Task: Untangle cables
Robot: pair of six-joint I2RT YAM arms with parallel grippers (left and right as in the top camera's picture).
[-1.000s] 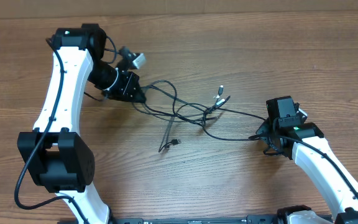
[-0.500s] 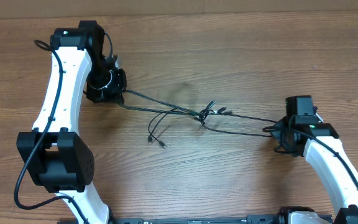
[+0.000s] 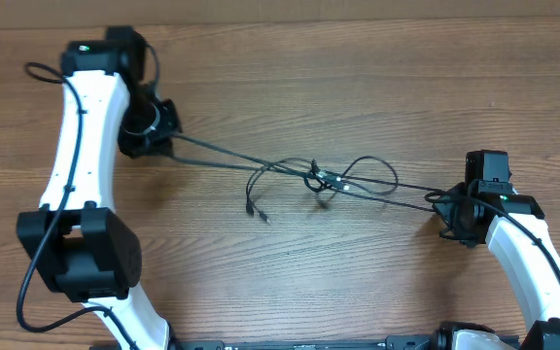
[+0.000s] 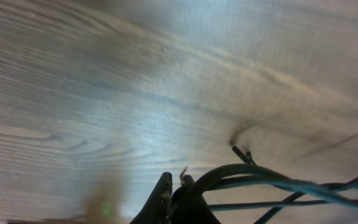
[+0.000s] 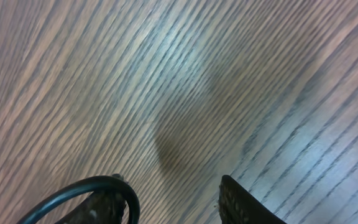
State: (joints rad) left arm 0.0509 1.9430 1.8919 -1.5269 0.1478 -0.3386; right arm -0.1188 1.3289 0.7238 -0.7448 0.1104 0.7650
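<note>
Two ends, one taut line

Wooden worktop (image 3: 358, 78) spreads under both arms. Left gripper (image 3: 168, 136) is clamped on the cables (image 3: 321, 179). Right gripper (image 3: 450, 206) stands parted, one cord curling beside a finger. Cables stretch between them, knotted and looped midway.

Robotics lab; wood-grain table (image 3: 377, 87), two arms (image 3: 84, 136).

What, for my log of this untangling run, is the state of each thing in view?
left gripper: jaws shut on the cables.
right gripper: jaws apart, a cable curving past one of them.
cables: stretched between both grippers, knotted in the middle, with one loose loop and two free ends.
</note>
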